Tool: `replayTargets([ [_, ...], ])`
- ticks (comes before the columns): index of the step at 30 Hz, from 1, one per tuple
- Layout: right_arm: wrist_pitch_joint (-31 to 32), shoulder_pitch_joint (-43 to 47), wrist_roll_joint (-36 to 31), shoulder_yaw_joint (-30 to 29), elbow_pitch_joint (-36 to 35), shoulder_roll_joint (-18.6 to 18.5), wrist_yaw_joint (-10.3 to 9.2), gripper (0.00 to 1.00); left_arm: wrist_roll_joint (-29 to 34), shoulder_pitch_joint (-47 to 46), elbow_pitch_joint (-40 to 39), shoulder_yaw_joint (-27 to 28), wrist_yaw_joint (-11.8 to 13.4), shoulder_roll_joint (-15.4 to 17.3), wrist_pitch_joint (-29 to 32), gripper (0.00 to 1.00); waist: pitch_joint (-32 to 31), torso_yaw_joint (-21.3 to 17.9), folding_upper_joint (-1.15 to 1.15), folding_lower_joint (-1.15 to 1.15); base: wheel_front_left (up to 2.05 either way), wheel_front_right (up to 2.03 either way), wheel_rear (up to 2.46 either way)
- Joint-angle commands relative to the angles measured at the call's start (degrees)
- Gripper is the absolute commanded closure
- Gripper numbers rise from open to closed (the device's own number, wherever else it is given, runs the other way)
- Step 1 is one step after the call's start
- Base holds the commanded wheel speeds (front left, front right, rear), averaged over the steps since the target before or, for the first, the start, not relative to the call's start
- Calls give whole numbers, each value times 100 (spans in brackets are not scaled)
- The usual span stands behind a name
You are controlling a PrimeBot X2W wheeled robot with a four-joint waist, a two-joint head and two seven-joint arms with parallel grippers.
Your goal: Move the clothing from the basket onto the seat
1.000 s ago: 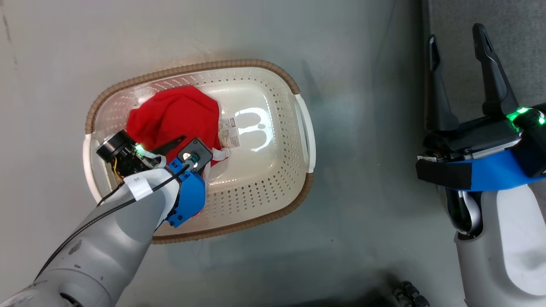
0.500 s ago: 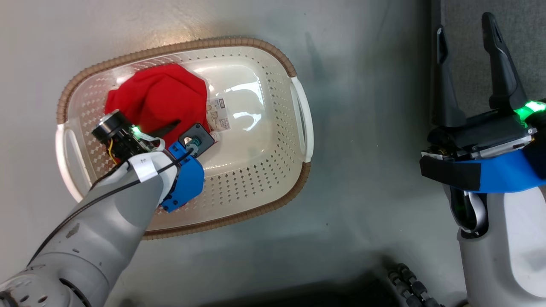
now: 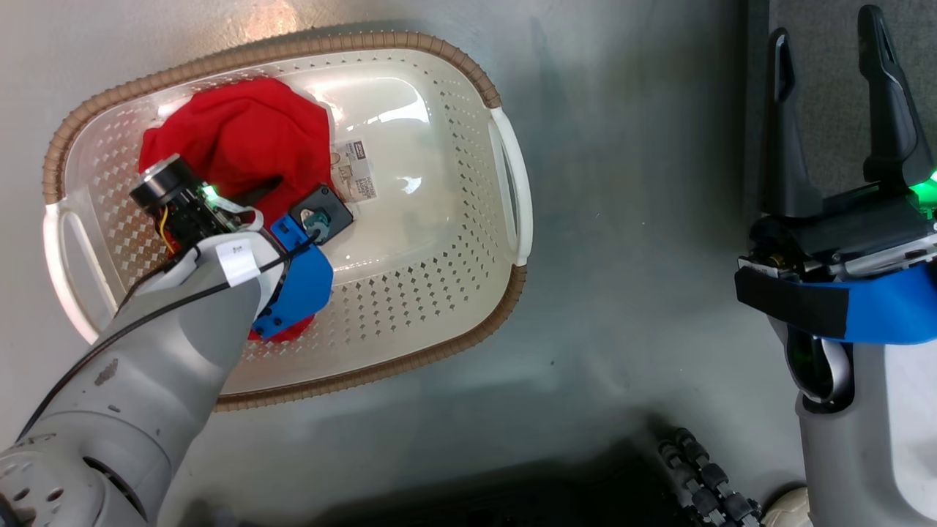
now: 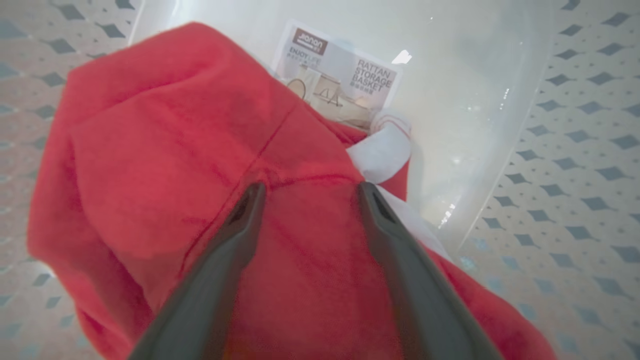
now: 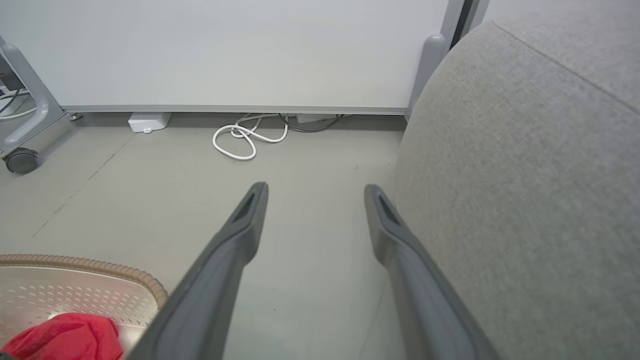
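Observation:
The clothing (image 3: 234,139) is a red bundle with white trim, lying in the left half of the cream basket (image 3: 439,293) with its brown rim. My left wrist (image 3: 219,241) reaches down into the basket over the bundle. Seen from that wrist, my left gripper (image 4: 310,192) is open, its two fingers spread just above or on the red clothing (image 4: 165,150), with nothing pinched. My right gripper (image 3: 826,33) is open and empty, off to the basket's right beside the grey seat (image 5: 525,175). In the right wrist view the gripper (image 5: 315,190) points at the floor, with the basket rim (image 5: 100,267) at lower left.
A paper label (image 4: 340,75) lies on the basket's floor beside the clothing. A white cable (image 5: 245,140) coils by the far wall panel. A wheeled stand (image 5: 22,160) is at the left. A black ribbed part (image 3: 695,468) shows at the bottom of the head view.
The head view has shifted, so the basket now sits higher and further left in it. My left gripper stays open over the red clothing. The right gripper holds its pose.

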Motion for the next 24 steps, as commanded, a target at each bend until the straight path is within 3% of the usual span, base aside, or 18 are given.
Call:
replayTargets([
  [1,-5,57,-33,-2,-58,3,2,0,-3,-136,18,-4,45,23,8,0,16,0,0,0,0,0,0],
  [3,-5,97,-44,-2,-92,2,2,0,-5,-135,31,-3,51,17,68,0,22,6,0,0,0,0,0],
  [4,-5,113,-53,2,-104,2,2,0,20,-139,35,-5,61,22,114,26,23,9,0,0,0,0,0],
  [5,-5,114,-62,5,-114,2,3,0,27,-140,37,-7,60,24,135,66,24,14,0,0,0,0,0],
  [6,-5,114,-64,9,-126,2,2,0,28,-148,37,-9,58,21,137,100,26,18,0,0,0,0,0],
  [24,-5,-9,-60,40,157,2,3,0,-381,169,46,92,-15,-385,-678,100,-802,291,0,0,0,0,0],
])
